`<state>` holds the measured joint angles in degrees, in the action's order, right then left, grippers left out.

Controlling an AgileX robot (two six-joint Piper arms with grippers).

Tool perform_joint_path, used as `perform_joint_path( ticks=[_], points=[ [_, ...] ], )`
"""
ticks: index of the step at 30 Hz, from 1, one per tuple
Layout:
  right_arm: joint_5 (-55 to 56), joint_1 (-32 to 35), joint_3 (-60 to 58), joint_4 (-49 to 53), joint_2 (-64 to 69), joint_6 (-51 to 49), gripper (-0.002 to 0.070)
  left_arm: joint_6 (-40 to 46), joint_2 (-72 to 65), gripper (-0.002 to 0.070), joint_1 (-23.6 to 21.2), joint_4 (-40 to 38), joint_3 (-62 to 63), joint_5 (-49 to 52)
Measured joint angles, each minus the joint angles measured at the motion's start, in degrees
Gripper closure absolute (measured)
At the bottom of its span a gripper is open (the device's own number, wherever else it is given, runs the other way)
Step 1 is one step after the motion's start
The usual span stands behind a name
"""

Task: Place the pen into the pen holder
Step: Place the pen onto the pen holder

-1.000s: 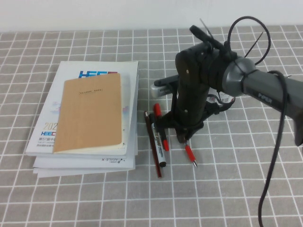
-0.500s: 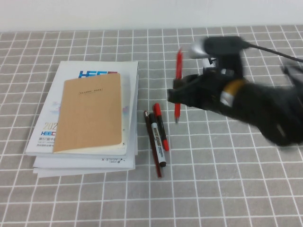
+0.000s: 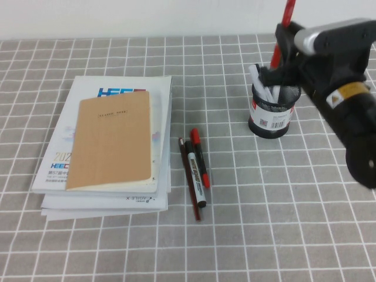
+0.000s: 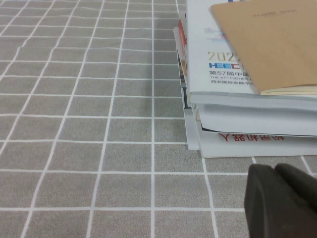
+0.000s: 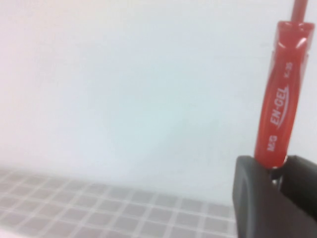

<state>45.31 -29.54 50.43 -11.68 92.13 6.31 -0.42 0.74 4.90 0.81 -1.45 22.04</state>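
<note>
My right gripper (image 3: 276, 61) is shut on the red pen (image 3: 287, 16) and holds it upright, just above the black mesh pen holder (image 3: 270, 114) at the back right. The pen's lower end is hidden behind the fingers near the holder's rim. In the right wrist view the pen (image 5: 282, 99) stands up from between the dark fingers of the right gripper (image 5: 275, 176). My left gripper (image 4: 283, 198) shows only in the left wrist view, low over the table near the book stack, with its fingers together and nothing in them.
A stack of books (image 3: 108, 147) with a brown notebook on top lies at the left, but at the right in the left wrist view (image 4: 247, 74). A red-capped marker (image 3: 200, 157), a white-labelled black marker (image 3: 195, 179) and a thin dark pencil (image 3: 189, 176) lie mid-table. White items (image 3: 258, 79) stand in the holder.
My right gripper lifted the red pen off the table beside the markers, turned it upright and carried it back and right to above the pen holder, which now shows.
</note>
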Motion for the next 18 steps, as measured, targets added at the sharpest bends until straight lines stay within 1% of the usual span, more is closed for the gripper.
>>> perform_joint_path(
  ticks=[6, 11, 13, 15, 18],
  points=[
    [-2.3, 4.1, 4.4, -0.3, 5.8, 0.6, 0.0624, 0.0, 0.0, 0.0680, 0.0, 0.0, 0.0, 0.0],
    [-4.3, 4.4, 4.7, -2.1, 9.5, 0.7, 0.0624, 0.0, 0.0, 0.0680, 0.0, 0.0, 0.0, 0.0],
    [-4.4, 4.4, 4.8, -2.3, 10.6, 0.7, 0.0613, 0.0, 0.0, 0.0680, 0.0, 0.0, 0.0, 0.0],
    [-5.0, 4.4, 5.3, -2.4, 11.5, 0.8, 0.0573, 0.0, 0.0, 0.0680, 0.0, 0.0, 0.0, 0.0],
    [-5.5, 4.4, 5.9, -2.4, 12.3, 0.9, 0.0449, 0.0, 0.0, 0.0680, 0.0, 0.0, 0.0, 0.0]
  ],
)
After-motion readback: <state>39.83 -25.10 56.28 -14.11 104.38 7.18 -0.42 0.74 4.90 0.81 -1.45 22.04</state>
